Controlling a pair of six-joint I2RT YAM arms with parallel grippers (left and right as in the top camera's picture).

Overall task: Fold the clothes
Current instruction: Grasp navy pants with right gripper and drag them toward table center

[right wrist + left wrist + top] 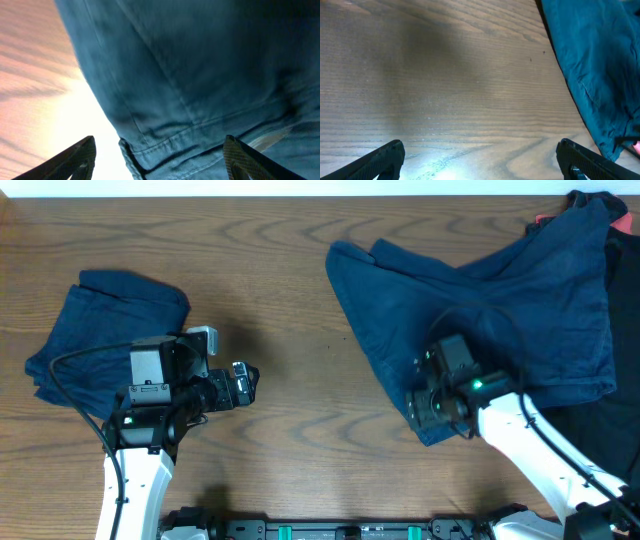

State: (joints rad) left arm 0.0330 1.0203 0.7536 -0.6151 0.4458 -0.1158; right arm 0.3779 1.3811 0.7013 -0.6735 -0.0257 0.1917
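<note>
Risk: my right gripper (159,145) stands open astride the hem (167,136) of the navy garment (520,310) at worktop (300,380) right. A shallow bite could catch one layer and drag it. My left gripper (480,150) hangs open, empty.

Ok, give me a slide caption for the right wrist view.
Right hand open over the hemmed edge of a navy garment, with wooden table showing at the left.
</note>
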